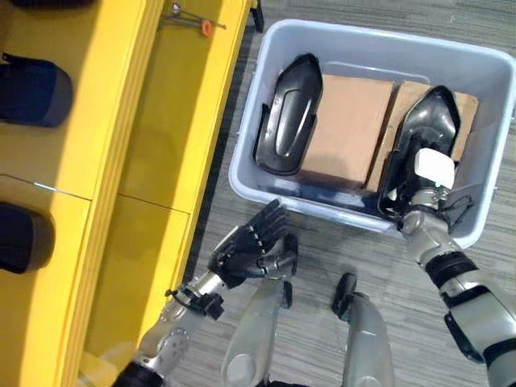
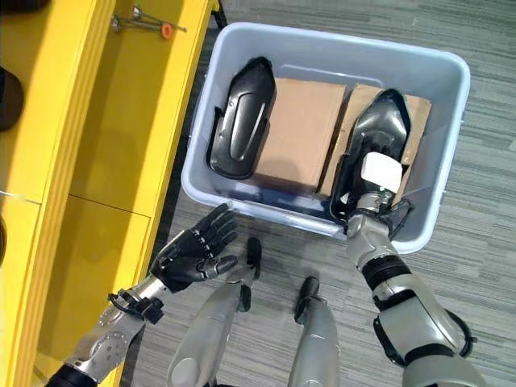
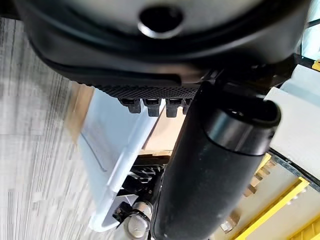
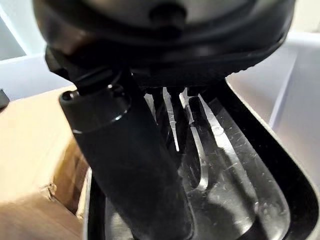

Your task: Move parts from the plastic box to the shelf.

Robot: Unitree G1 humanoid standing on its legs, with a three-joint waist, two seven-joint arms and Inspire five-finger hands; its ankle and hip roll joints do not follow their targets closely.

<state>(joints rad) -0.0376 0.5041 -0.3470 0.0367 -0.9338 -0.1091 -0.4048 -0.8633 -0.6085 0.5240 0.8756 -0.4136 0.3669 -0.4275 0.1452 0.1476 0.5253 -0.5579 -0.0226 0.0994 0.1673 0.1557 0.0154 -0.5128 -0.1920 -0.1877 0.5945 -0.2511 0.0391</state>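
A pale blue plastic box (image 1: pixel 242 173) stands on the floor with two glossy black parts in it, each leaning on a cardboard carton. The left part (image 1: pixel 289 113) lies untouched. My right hand (image 1: pixel 419 193) reaches over the box's near wall onto the right part (image 1: pixel 431 121), the white cover on the back of the hand facing up. In the right wrist view its fingers (image 4: pixel 172 115) lie straight along the part's shiny surface (image 4: pixel 235 180). My left hand (image 1: pixel 250 246) hovers open and empty over the floor, just outside the box's near-left corner.
A yellow shelf (image 1: pixel 105 121) runs along the left, close to the box. Two dark parts (image 1: pixel 32 93) (image 1: pixel 20 238) sit in its compartments. A metal pin with an orange cap (image 1: pixel 205 27) sticks out near the shelf's far end. Grey carpet (image 1: pixel 339 250) surrounds the box.
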